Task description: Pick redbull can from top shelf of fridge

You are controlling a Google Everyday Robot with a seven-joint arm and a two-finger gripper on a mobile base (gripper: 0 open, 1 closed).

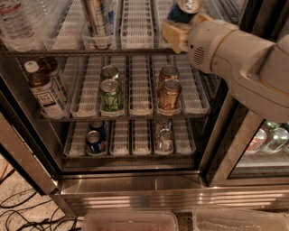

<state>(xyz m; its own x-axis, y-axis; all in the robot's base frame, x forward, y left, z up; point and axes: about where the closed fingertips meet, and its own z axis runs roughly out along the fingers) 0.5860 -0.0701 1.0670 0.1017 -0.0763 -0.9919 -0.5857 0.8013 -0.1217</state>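
Jaws look pressed onto the redbull can (180, 11), one tan finger (174, 35) on its near-left side and the other just showing at its right, so I read the gripper (186, 21) as pinching it. Can and gripper are at the right end of the top shelf (135, 27), at the upper edge of my view, with the silver lid tipped towards the camera.

I expect the can to be stiff while sealed but thin-walled and smooth, probably cold and a little slick from the fridge (135, 189). If full, it will have some weight for so slim a body. I would hold it across the middle of the body, below the lid rim, firmly enough to stop it sliding but not so hard that it dents.

Further left on the same shelf stands a tall silver can (97, 18), well apart. One rack down are a green can (111, 94) and a copper can (169, 92).
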